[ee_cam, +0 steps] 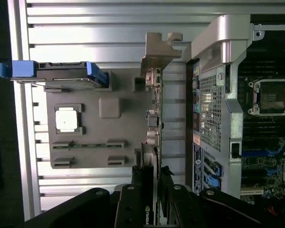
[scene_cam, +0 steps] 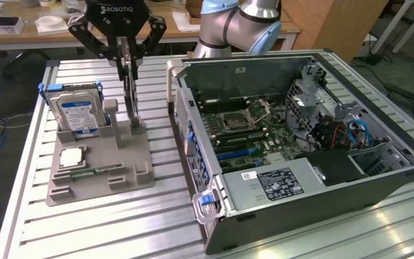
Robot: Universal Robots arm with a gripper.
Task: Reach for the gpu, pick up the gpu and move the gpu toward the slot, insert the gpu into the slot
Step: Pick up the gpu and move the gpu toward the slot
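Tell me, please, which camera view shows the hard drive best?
The exterior view. There the hard drive stands upright in the grey holder and its blue-labelled face is turned to the camera. The wrist view looks down on it, so it gives its top edge and blue side rails.

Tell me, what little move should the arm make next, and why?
Probably a slow move sideways, toward the open case. The gripper looks closed on the upright graphics card, whose lower edge is already up clear of the posts of the grey holder; moving sideways should no longer jam it.
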